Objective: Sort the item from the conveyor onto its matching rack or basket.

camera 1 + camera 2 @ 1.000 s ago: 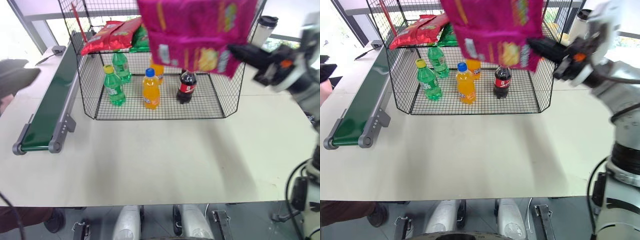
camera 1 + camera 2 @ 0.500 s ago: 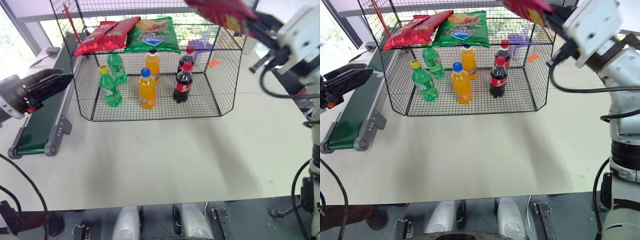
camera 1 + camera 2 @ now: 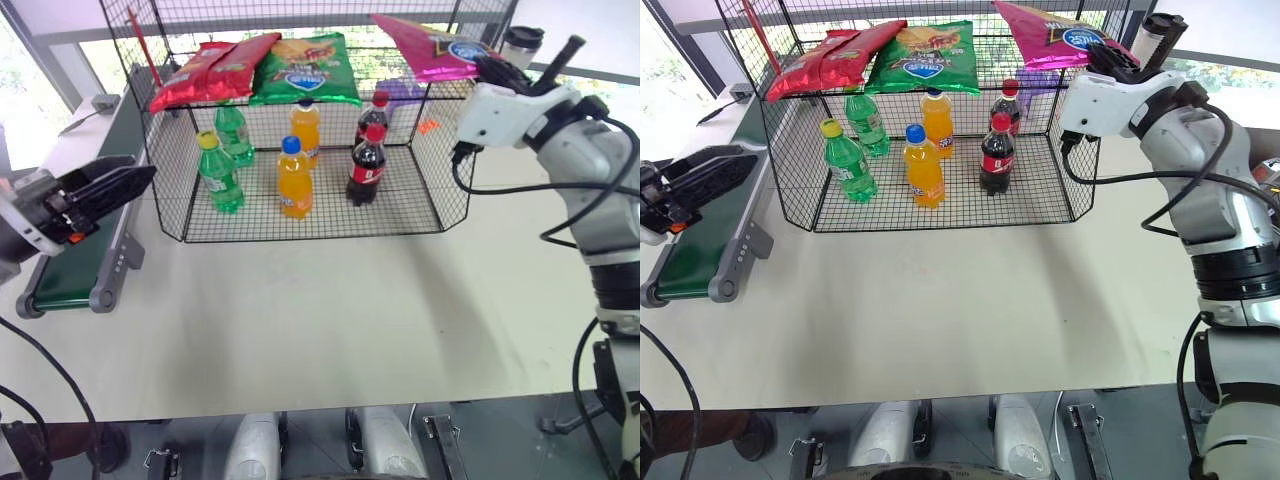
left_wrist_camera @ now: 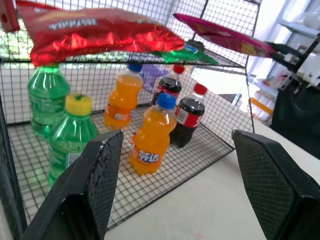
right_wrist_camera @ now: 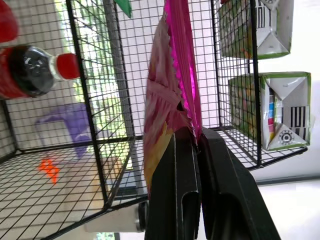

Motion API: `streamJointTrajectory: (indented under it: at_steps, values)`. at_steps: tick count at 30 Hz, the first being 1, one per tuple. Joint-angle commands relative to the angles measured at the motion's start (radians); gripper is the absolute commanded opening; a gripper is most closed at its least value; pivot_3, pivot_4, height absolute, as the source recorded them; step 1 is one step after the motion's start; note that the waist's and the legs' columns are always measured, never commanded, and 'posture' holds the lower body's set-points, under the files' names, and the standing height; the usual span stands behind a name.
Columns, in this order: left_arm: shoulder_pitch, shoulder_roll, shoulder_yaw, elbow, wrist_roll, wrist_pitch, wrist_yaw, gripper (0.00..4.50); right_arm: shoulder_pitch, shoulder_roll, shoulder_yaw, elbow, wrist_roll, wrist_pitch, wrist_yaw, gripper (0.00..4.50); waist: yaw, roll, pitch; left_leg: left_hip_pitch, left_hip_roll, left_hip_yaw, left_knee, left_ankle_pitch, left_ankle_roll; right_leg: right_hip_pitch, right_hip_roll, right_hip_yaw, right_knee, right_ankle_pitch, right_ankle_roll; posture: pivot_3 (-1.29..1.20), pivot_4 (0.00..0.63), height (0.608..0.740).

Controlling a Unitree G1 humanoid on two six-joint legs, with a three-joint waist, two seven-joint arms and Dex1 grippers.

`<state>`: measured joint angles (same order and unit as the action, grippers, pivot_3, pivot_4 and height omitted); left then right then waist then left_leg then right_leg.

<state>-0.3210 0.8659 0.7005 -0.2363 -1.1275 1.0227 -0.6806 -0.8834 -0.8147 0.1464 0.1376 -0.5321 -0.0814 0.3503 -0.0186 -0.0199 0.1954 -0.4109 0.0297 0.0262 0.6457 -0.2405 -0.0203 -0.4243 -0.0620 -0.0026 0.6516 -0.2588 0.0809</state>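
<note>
The item, a magenta-pink crisp bag (image 3: 428, 45), lies nearly flat and slightly tilted over the right end of the rack's upper tier. My right gripper (image 3: 1104, 58) is shut on the bag's near edge; the right wrist view shows the pinch (image 5: 193, 136) on the bag (image 5: 167, 95). I cannot tell whether the bag touches the wire grid. The black wire rack (image 3: 452, 170) stands at the table's back. My left gripper (image 3: 138, 180) is open and empty above the dark-green conveyor (image 3: 82, 250), left of the rack, pointing toward it (image 4: 177, 137).
Two red bags (image 3: 210, 70) and a green bag (image 3: 305, 68) lie on the upper tier. Green, orange and cola bottles (image 3: 295, 178) stand on the rack's floor. A lidded cup (image 3: 520, 45) stands behind the right arm. Green-and-white cartons (image 5: 270, 110) sit past the cage.
My right arm reached forward and rolled, taking the bag from hanging up before the camera to lying flat over the upper tier's right end. My left gripper came further into view at the left.
</note>
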Motion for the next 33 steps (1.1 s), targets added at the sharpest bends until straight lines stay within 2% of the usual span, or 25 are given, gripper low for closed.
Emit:
streamJointTrajectory:
  at_steps: [1,7,10,13,14,15,23,26,28,30,33]
  values:
    - [-0.001,0.002,0.017,-0.024,-0.021,-0.034,0.015,3.6,-0.041,0.012,0.011,0.003,-0.031,-0.009,0.003,0.0,0.001,0.0,0.0,0.0,0.0,0.0,0.0,0.0,0.0,0.0,0.0,0.0,0.0,0.0,0.0,0.0,0.15,0.74]
    - [0.019,-0.017,0.013,-0.035,-0.033,-0.058,0.039,3.6,-0.04,0.033,0.038,0.046,-0.028,0.001,0.054,0.0,0.004,0.0,0.0,0.0,0.0,0.0,0.0,0.0,0.0,0.001,-0.001,0.0,0.0,0.0,0.0,0.0,0.15,0.74]
    - [0.024,-0.02,0.013,-0.04,-0.039,-0.061,0.047,3.65,-0.042,0.031,0.026,0.057,-0.026,0.015,0.061,0.89,0.004,0.0,0.0,0.0,0.0,0.0,0.001,0.0,0.0,0.001,-0.001,0.0,0.0,0.0,0.0,0.0,0.15,0.74]
    - [0.031,-0.022,0.014,-0.04,-0.042,-0.066,0.053,3.65,-0.044,0.029,0.022,0.061,-0.021,0.011,0.071,2.31,0.003,0.0,0.0,0.0,0.0,0.0,0.0,0.0,0.0,0.001,-0.001,0.0,0.0,0.0,0.0,0.0,0.15,0.74]
    - [0.033,-0.023,0.013,-0.041,-0.043,-0.068,0.054,3.65,-0.044,0.028,0.023,0.059,-0.022,0.011,0.077,2.9,0.003,0.0,0.0,0.0,0.0,0.0,0.0,0.0,0.0,0.001,-0.001,0.0,0.0,0.0,0.0,0.0,0.15,0.74]
    - [0.035,-0.024,0.011,-0.041,-0.044,-0.071,0.055,3.65,-0.041,0.025,0.022,0.053,-0.02,0.012,0.087,3.2,0.002,0.0,0.0,0.0,0.0,0.0,0.0,0.0,0.0,0.001,-0.001,0.0,0.0,0.0,0.0,0.0,0.15,0.74]
    - [0.051,-0.044,-0.013,-0.05,-0.045,-0.092,0.068,3.65,0.055,-0.018,-0.08,-0.087,0.133,-0.078,0.151,3.2,0.004,0.0,0.0,0.0,0.0,0.0,0.0,0.0,0.0,0.001,-0.001,0.0,0.0,0.001,0.001,0.0,0.15,0.74]
    - [0.057,-0.053,-0.042,-0.081,-0.028,-0.096,0.111,3.65,0.139,-0.003,-0.212,-0.201,0.326,-0.083,0.187,3.2,0.006,0.0,0.0,0.0,0.0,0.0,0.0,0.0,0.0,0.001,-0.001,0.0,0.0,0.001,0.001,0.0,0.15,0.74]
    - [0.053,-0.069,-0.088,-0.123,-0.025,-0.081,0.17,3.65,0.223,0.057,-0.366,-0.394,0.697,0.146,0.265,3.2,0.011,0.0,0.0,0.0,0.0,-0.001,0.0,0.0,0.0,0.001,-0.001,0.0,0.0,0.002,0.003,0.0,0.15,0.74]
    - [0.056,-0.076,-0.113,-0.153,-0.034,-0.074,0.197,3.65,0.262,0.082,-0.493,-0.509,0.998,0.408,0.258,3.2,0.009,0.0,0.0,0.0,0.001,-0.003,0.001,0.0,0.0,0.003,-0.001,0.0,0.0,0.003,0.005,0.0,0.15,0.74]
    - [0.064,-0.089,-0.145,-0.175,-0.058,-0.059,0.224,3.65,0.322,0.05,-0.629,-0.56,1.304,0.655,0.257,3.2,0.008,-0.001,0.0,0.001,0.001,-0.004,0.002,0.0,0.0,0.005,-0.001,0.0,-0.001,0.005,0.004,0.0,0.15,0.74]
